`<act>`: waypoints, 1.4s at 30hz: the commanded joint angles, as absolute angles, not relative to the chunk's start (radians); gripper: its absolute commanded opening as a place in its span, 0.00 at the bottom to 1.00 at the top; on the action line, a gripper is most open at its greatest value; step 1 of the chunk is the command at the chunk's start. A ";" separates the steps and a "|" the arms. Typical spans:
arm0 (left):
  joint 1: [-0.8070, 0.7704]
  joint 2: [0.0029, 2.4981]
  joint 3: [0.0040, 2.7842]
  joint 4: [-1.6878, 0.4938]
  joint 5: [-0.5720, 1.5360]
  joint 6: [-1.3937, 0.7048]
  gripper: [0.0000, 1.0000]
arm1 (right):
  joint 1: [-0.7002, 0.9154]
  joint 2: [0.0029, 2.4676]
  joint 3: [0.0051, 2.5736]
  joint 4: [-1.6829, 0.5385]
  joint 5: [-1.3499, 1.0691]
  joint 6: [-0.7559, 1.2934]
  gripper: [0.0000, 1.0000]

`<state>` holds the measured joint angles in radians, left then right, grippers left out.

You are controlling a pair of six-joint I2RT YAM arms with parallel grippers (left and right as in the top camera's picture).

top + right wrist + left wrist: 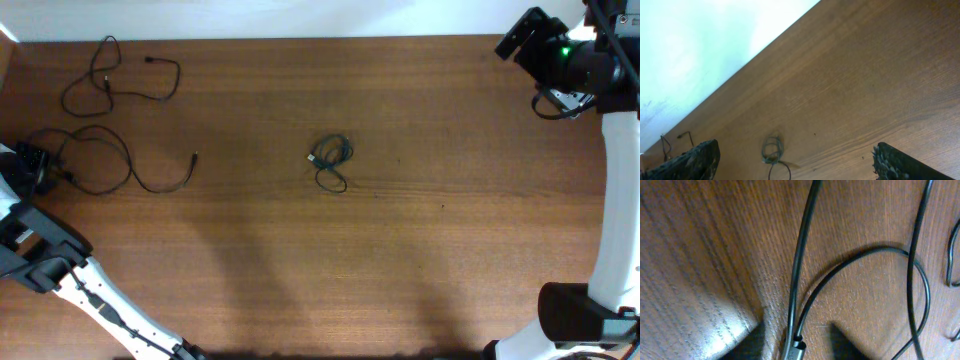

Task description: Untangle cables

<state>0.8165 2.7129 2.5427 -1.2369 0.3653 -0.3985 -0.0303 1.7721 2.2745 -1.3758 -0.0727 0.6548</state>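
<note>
Brown wood counter (400, 260), pale wall (300, 15) along 12 o'clock, clock read off the overhead view.

Far left, at 9: left hand (35, 165) sits low on the counter, right at the end of the lower loose cable (130, 172). Wrist cam is v. close. It shows cord and a plug end (797, 345) running off the bottom edge btwn two dark shapes. Fingers or shadow? Can't tell, but that hand is partly open and opening.

Up toward 10-11, the upper loose cable (120, 85) lies in open loops, apart from the lower one.

Dead centre: the knot (331, 160), a small tight bundle. Its long axis runs roughly 12 to 6, w/ one loop trailing off the 6 end. That looks like the job left to do.

Far right, up at 1-2: right hand (520, 40) is raised off the counter, fingers spread wide, nothing btwn them.

Key relation: the knot lies at 3 from the left hand and about 8 from the right, well apart from both. Right looks somewhat nearer and it's free, so my read is it's the better candidate to go in. Coming across that 12-6 axis, it should meet the bundle broadside.
</note>
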 commanded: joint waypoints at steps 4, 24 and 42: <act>0.841 2.722 2.598 -1.266 0.323 -0.422 0.99 | -0.033 1.774 2.281 -1.373 -0.078 0.655 0.98; 0.291 2.620 3.123 -1.678 0.198 -0.264 0.99 | 0.079 1.953 2.280 -1.448 -0.097 0.654 0.98; -0.006 2.626 2.835 -1.621 0.051 -0.260 0.99 | 0.321 2.242 2.274 -1.402 -0.101 0.655 0.98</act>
<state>-0.0212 2.6606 2.8548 -1.6398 0.0734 -0.2714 0.2970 2.2402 2.2738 -1.4136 -0.0967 0.6540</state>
